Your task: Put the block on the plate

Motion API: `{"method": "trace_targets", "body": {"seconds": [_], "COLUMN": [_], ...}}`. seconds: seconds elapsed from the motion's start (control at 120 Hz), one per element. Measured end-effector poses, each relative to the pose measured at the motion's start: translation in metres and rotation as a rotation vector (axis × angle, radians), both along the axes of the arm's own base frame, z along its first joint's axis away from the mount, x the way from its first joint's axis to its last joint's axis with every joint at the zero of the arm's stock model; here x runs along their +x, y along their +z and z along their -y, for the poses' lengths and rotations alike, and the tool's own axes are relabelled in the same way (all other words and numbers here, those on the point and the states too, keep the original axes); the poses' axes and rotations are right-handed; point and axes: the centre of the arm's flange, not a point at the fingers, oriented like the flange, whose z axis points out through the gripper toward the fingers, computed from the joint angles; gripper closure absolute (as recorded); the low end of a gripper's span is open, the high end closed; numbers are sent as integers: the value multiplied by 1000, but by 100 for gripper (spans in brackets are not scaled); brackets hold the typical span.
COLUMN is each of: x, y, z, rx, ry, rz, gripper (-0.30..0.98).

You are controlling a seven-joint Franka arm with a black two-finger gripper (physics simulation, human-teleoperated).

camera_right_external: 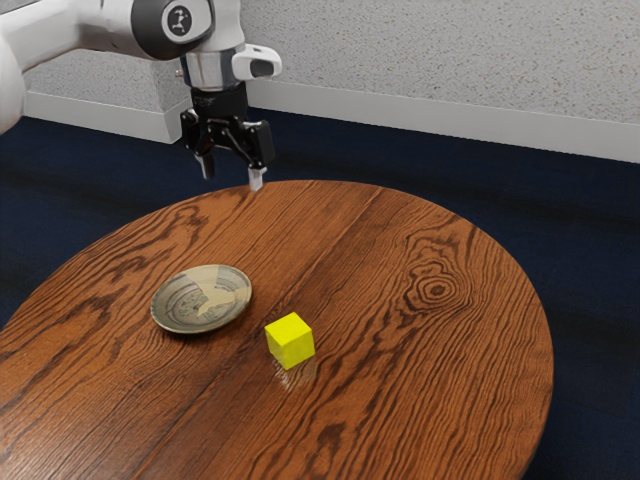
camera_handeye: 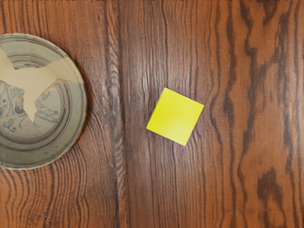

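High above the table, toward the exterior view's upper left, my gripper (camera_right_external: 231,182) stands open with nothing between its fingers. The bright yellow block (camera_right_external: 290,341) rests on the wood, apart from the plate. A round, grey-beige patterned plate (camera_right_external: 202,298) lies flat beside it, toward the exterior view's left. In the wrist view the yellow block (camera_handeye: 175,117) is turned at an angle, a short gap away from the plate (camera_handeye: 42,109), whose far part is cut off by the picture's edge.
The round brown wooden table (camera_right_external: 440,400) has a curved edge, with dark blue floor (camera_right_external: 590,260) around it. A speckled grey wall (camera_right_external: 450,60) with a pale baseboard stands behind.
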Motion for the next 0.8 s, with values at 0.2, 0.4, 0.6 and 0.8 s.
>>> {"method": "trace_targets", "body": {"seconds": [0.2, 0.4, 0.6, 0.8], "x": [3, 27, 52, 61], "y": [-3, -53, -120, -176], "z": [0, 2, 8, 21], "rx": [1, -4, -24, -54], "ry": [-3, -19, -40, -64], "rz": [8, -33, -71, -98], "gripper": [0, 0, 0, 0]}}
